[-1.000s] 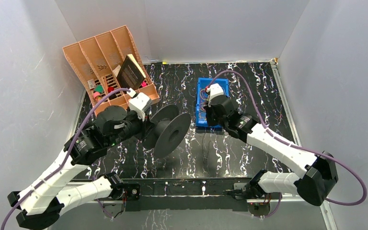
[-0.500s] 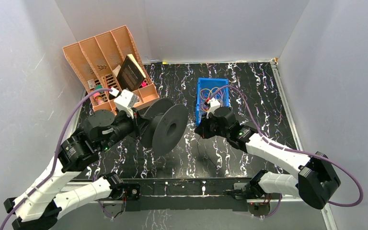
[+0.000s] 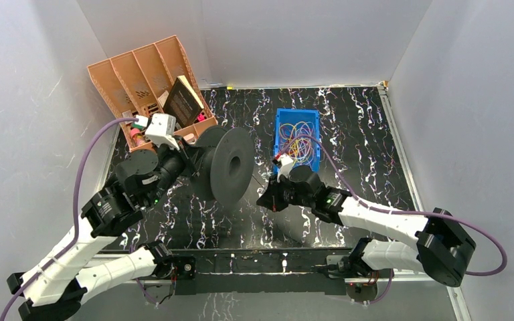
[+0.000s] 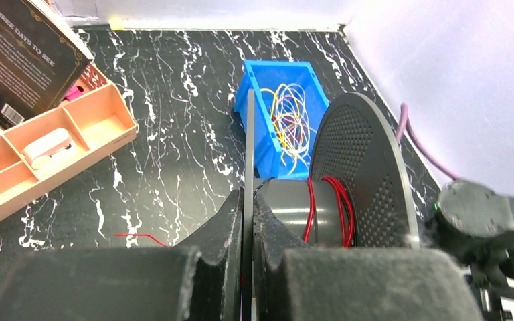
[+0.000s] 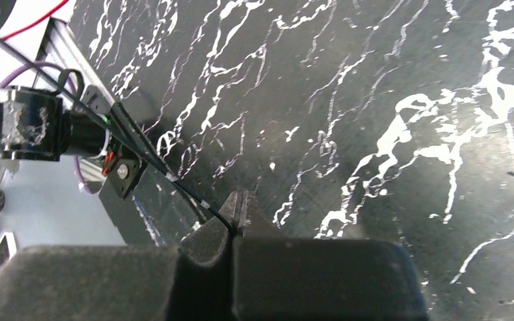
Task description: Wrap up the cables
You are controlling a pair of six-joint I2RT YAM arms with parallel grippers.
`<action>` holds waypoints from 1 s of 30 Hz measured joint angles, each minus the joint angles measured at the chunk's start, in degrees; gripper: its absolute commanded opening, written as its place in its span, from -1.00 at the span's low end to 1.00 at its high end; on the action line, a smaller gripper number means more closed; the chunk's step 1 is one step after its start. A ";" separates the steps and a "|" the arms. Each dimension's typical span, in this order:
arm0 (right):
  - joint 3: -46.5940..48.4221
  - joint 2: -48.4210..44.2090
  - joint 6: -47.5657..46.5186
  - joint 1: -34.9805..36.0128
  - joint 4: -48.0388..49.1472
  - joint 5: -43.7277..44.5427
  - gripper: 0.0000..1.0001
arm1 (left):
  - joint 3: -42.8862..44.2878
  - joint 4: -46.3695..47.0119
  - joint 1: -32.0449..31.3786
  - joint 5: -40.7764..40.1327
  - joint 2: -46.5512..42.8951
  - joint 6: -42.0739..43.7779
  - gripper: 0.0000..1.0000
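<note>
A black spool point(image 3: 231, 167) hangs tilted above the table, and my left gripper point(image 4: 249, 200) is shut on its near flange point(image 4: 248, 140). Red cable point(image 4: 338, 207) is wound round the grey hub point(image 4: 288, 214), and a loose red end point(image 4: 140, 235) sticks out in the air. To the right of the spool and low over the table, my right gripper point(image 3: 266, 200) is shut on a thin dark cable point(image 5: 140, 144) that runs up and to the left from its jaws. A tangle of yellow, orange and white cables point(image 3: 298, 140) lies in the blue bin point(image 3: 278, 144).
An orange divided organizer point(image 3: 140, 73) stands at the back left with a dark book point(image 3: 183, 100) leaning in it and small items in its compartments. White walls close in both sides and the back. Both arm bases sit on the rail point(image 3: 261, 264) at the near edge.
My right gripper has come away from the blue bin toward the near left with the dark cable. My left arm has carried the spool back and left.
</note>
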 measured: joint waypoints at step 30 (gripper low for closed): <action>6.16 0.00 6.36 23.17 -1.88 10.21 -0.82 | -2.97 10.01 0.07 -14.10 5.42 2.47 -1.00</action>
